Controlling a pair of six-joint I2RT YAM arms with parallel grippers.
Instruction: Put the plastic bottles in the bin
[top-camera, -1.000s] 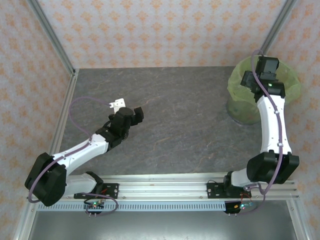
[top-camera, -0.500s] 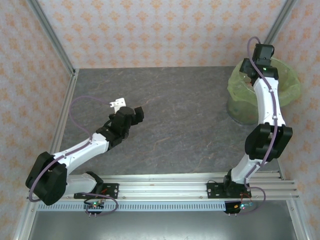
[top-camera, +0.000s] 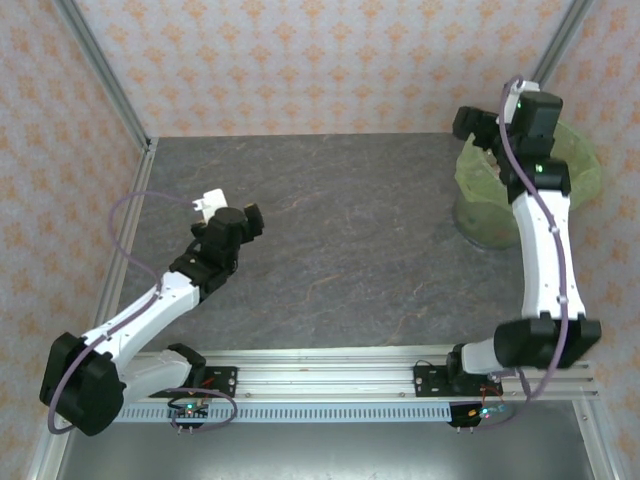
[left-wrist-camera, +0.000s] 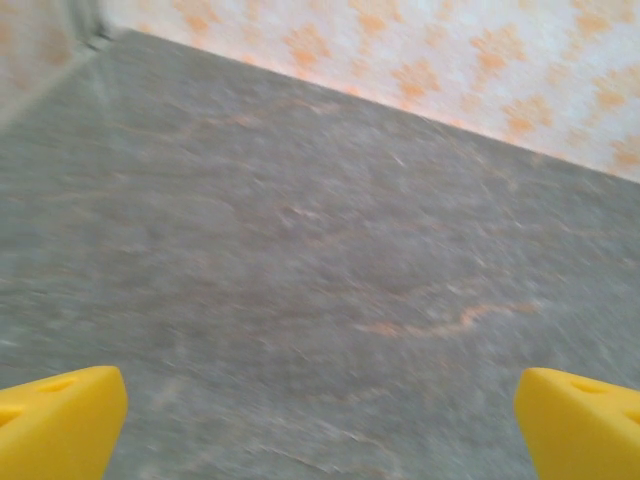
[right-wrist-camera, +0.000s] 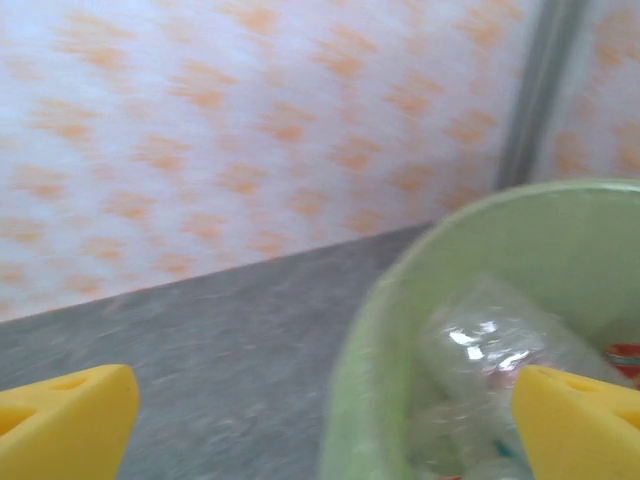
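Observation:
The bin (top-camera: 586, 166), round and lined with a lime-green bag, stands at the table's far right corner. My right gripper (top-camera: 478, 128) hovers at its left rim. In the right wrist view the right gripper (right-wrist-camera: 325, 425) is open, with its yellow fingertips (right-wrist-camera: 70, 410) wide apart and nothing between them. Below them is the bin's green rim (right-wrist-camera: 395, 300). Clear crumpled plastic bottles (right-wrist-camera: 490, 350) lie inside, one with a red label (right-wrist-camera: 625, 355). My left gripper (top-camera: 232, 207) is over the left part of the table. Seen from the left wrist, the left gripper (left-wrist-camera: 320, 430) is open above bare table.
The grey stone-patterned tabletop (top-camera: 350, 240) is walled by orange-patterned panels (top-camera: 320, 60) at the back and sides, with metal posts (top-camera: 105, 75) in the corners. The arms' mounting rail (top-camera: 330, 375) runs along the near edge.
My right wrist has lifted and swung from over the bin's middle to its left rim. My left arm has drawn back to the left.

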